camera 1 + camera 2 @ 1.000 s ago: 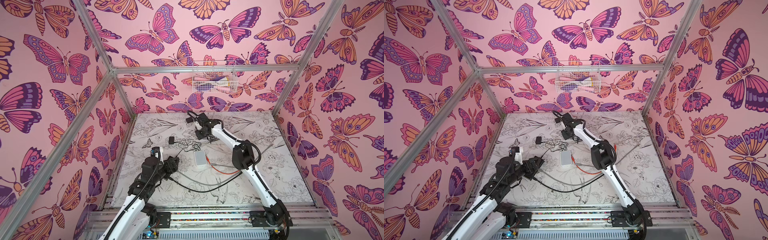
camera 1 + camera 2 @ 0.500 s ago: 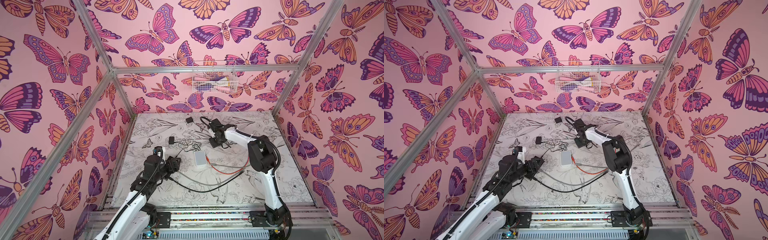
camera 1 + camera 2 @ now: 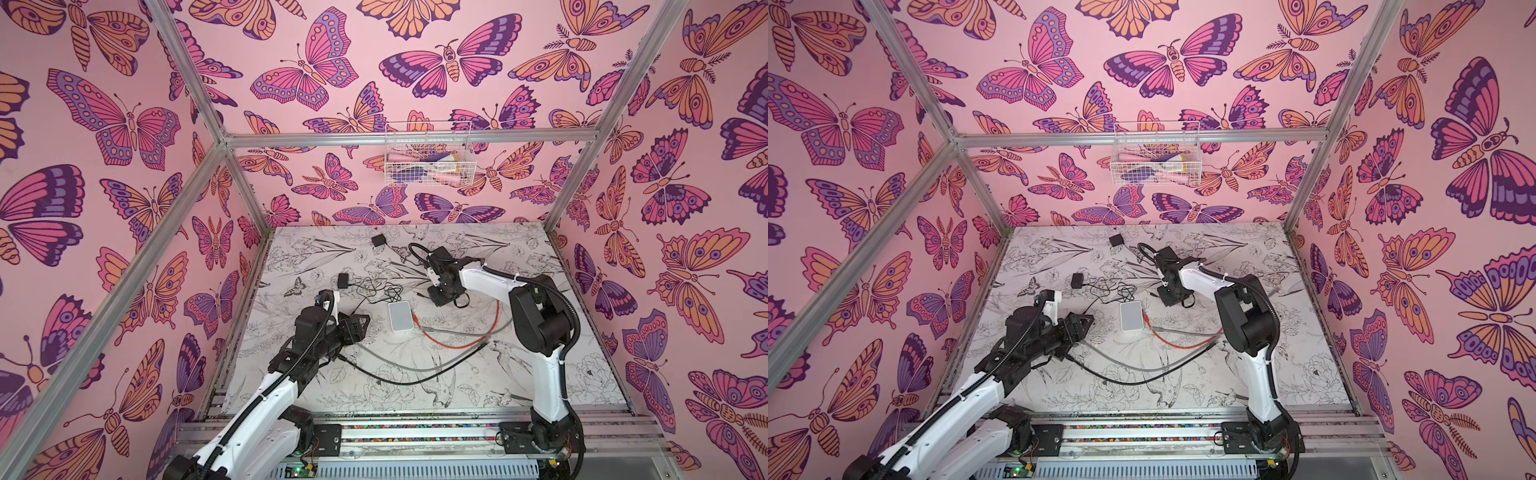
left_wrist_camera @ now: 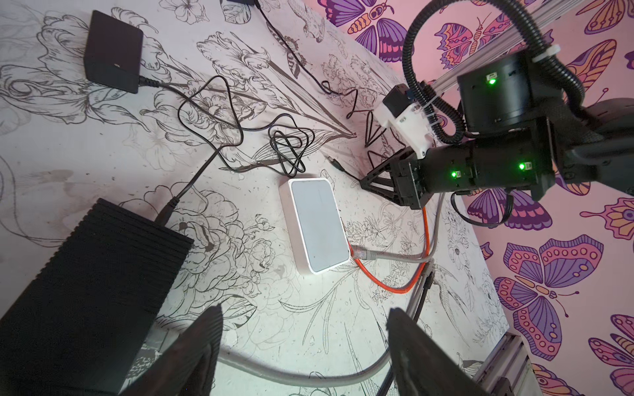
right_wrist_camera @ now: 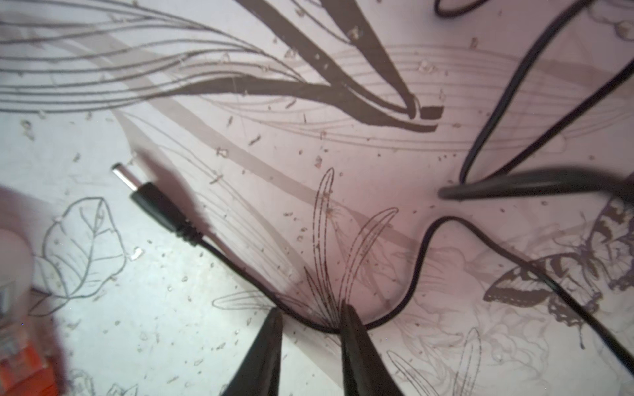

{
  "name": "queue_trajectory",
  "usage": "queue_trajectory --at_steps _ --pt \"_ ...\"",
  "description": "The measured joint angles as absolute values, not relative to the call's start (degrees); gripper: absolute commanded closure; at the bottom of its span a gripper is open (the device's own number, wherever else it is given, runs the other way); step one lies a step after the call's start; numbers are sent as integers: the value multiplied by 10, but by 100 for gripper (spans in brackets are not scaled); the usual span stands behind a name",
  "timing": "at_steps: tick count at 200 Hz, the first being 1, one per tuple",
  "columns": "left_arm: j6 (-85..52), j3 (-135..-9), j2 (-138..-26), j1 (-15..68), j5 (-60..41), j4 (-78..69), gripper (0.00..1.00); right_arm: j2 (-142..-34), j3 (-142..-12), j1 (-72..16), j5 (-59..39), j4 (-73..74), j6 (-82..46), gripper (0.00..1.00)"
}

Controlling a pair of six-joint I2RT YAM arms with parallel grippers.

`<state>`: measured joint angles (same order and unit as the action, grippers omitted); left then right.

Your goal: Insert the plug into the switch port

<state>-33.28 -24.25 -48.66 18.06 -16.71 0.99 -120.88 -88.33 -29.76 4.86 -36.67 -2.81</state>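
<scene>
Right wrist view: orange connector (image 5: 24,363) was blurred and cut by the frame edge. The fingers of the right hand (image 5: 310,313) ran off the edge. Ports on the switch (image 3: 400,316) were too small to make out in both top views. Contents of the wire basket (image 3: 390,174) were unidentifiable.

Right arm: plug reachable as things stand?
Probably yes: the plug lies bare on the mat, nothing over it; the right gripper hangs open close by, astride its cable.
</scene>
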Motion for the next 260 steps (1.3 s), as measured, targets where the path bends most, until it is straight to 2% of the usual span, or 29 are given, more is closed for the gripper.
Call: queue_trajectory --at_steps 49,141,194,260 --pt "-333 -243 -471 181 -167 9 22 -1250 -964 -290 25 -410 -23 67" --pt "-329 -243 -458 181 -160 14 22 -1251 -980 -304 -54 -435 44 63" --pt "-322 -243 -447 181 -156 16 22 -1251 -985 -328 -65 -435 85 59" --pt "-319 -243 -422 180 -156 26 22 -1300 -1100 -331 -60 -463 138 57"
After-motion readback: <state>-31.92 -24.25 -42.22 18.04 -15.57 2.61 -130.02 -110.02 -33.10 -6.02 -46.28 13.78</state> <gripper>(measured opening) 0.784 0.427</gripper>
